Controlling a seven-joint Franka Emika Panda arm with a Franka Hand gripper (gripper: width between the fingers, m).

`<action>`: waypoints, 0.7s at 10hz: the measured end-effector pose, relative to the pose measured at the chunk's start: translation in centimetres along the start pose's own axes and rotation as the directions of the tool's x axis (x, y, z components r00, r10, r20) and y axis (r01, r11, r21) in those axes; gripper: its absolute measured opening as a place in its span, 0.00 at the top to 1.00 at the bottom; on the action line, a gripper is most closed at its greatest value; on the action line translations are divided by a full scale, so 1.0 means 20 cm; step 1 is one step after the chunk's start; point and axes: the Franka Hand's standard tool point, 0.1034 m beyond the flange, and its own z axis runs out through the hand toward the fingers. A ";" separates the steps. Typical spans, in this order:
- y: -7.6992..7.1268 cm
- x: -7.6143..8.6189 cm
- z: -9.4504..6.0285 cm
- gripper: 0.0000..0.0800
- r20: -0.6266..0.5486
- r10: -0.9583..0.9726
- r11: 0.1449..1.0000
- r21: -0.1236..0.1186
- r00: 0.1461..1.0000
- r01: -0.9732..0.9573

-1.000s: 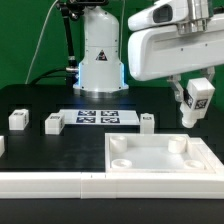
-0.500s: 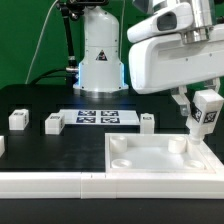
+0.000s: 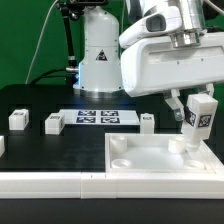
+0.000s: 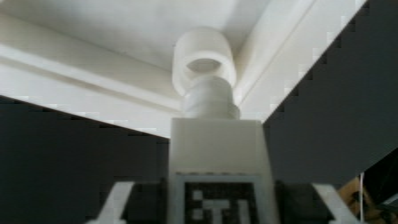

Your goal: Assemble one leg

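My gripper [image 3: 197, 106] is shut on a white leg [image 3: 199, 119] with a black-and-white tag, held upright. Its lower end is just over the front right corner socket of the large white square panel [image 3: 150, 160], on the exterior view's right. I cannot tell whether it touches the socket. In the wrist view the leg [image 4: 221, 140] runs out from between the fingers [image 4: 121, 203] of my gripper [image 4: 222, 208]. Its screw tip points at the round socket [image 4: 208, 64] in the panel's corner.
Three loose white legs [image 3: 18, 119] [image 3: 54, 123] [image 3: 147, 122] stand on the black table. Part of another white piece [image 3: 1, 145] shows at the exterior view's left edge. The marker board [image 3: 95, 116] lies at the back middle before the arm's base [image 3: 100, 55]. A white rail [image 3: 50, 182] runs along the front.
My gripper has carried the leg down and slightly toward the exterior view's left, from above the panel to just over its front right corner socket.
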 end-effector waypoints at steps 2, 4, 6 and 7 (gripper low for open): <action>0.00 0.01 0.03 0.64 0.000 0.003 1.000 0.005 1.000 -0.003; 0.00 -0.01 0.10 0.64 0.000 0.011 1.000 0.010 1.000 -0.011; 0.00 -0.03 0.14 0.64 -0.006 0.017 1.000 0.007 1.000 -0.017; 0.00 -0.03 0.15 0.64 -0.006 0.018 1.000 0.007 1.000 -0.018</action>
